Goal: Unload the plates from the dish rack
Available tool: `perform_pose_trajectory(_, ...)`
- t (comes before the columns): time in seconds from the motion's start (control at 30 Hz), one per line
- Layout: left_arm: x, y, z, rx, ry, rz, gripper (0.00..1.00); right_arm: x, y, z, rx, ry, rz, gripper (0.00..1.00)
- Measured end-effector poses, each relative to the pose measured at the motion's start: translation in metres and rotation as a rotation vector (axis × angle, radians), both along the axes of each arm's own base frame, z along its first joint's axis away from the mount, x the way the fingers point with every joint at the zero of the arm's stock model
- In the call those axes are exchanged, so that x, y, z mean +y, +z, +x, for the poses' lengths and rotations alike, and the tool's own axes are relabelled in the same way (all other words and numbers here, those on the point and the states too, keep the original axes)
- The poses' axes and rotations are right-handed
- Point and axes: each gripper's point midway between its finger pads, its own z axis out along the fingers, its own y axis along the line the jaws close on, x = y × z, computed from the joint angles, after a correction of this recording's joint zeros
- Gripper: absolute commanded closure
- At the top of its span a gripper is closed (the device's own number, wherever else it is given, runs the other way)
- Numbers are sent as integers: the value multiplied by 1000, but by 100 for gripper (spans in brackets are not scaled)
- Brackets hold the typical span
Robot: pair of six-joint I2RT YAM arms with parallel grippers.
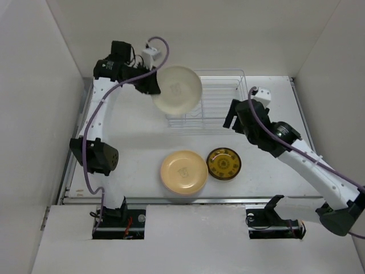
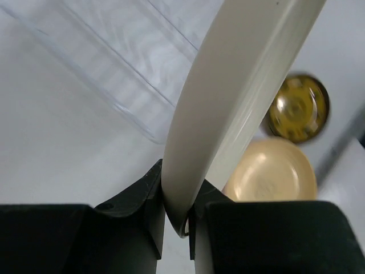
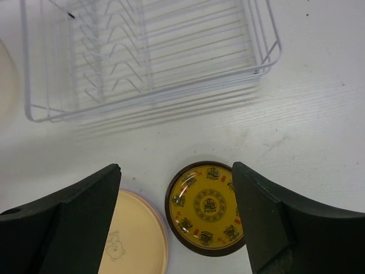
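My left gripper (image 1: 153, 85) (image 2: 177, 194) is shut on the rim of a cream plate (image 1: 178, 88) (image 2: 239, 85), held tilted in the air over the left end of the dish rack (image 1: 225, 97) (image 2: 114, 74) (image 3: 171, 57). No plates stand in the wire rack. On the table in front of it lie a yellow-tan plate (image 1: 183, 171) (image 2: 274, 171) (image 3: 134, 240) with a pinkish rim and, just to its right, a small dark amber patterned plate (image 1: 223, 163) (image 2: 299, 108) (image 3: 208, 208). My right gripper (image 1: 234, 120) (image 3: 175, 168) hangs open and empty by the rack's front right corner, above the amber plate.
White walls (image 1: 34, 85) close in the table on the left, back and right. A metal rail (image 1: 228, 200) runs along the table's front edge, just ahead of both arm bases. The left arm's purple cable (image 1: 85, 165) loops beside its elbow.
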Motion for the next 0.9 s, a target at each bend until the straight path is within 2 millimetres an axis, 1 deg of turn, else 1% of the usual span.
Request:
perform_pose_trajectory(0.07,-15,-29,-49,127,-129,52,100,-9,14,-8,-33,-26,46,15)
perform_pose_trajectory(0.1,-25,-49,-69,200,-193,74,100,-13,19,-13,-44,-37,65,15)
perform_pose_trajectory(0.2,-49,-118,-123,452,-352,158,100,-21,28,-24,-65,-53,112,18)
perform_pose_trajectory(0.27,-57,-161,-150,598,-415,232,100,-27,25,-32,-59,-57,129,19)
perform_pose_trajectory(0.3,-59,-178,-161,657,-438,270,100,-29,23,-37,-57,-55,139,19)
perform_pose_trajectory(0.37,-60,-199,-179,736,-473,336,100,-34,17,-48,-48,-49,158,21)
perform_pose_trajectory(0.43,-62,-207,-191,763,-498,377,100,-39,14,-58,-46,-41,179,22)
perform_pose_trajectory(0.53,-63,-208,-200,771,-522,413,100,-45,18,-68,-57,-31,208,22)
perform_pose_trajectory(0.67,-58,-213,-202,767,-530,460,88,-45,21,-72,-62,-23,231,22)
perform_pose_trajectory(0.7,-55,-215,-203,769,-528,477,84,-44,20,-72,-58,-21,232,22)
perform_pose_trajectory(0.73,-52,-217,-203,768,-525,497,78,-44,20,-73,-55,-19,232,22)
perform_pose_trajectory(0.8,-49,-219,-204,764,-526,529,72,-42,18,-73,-47,-13,231,22)
perform_pose_trajectory(0.83,-48,-220,-204,759,-525,545,68,-41,17,-73,-43,-10,230,22)
perform_pose_trajectory(0.9,-44,-222,-202,751,-523,573,45,-40,17,-73,-41,-6,231,22)
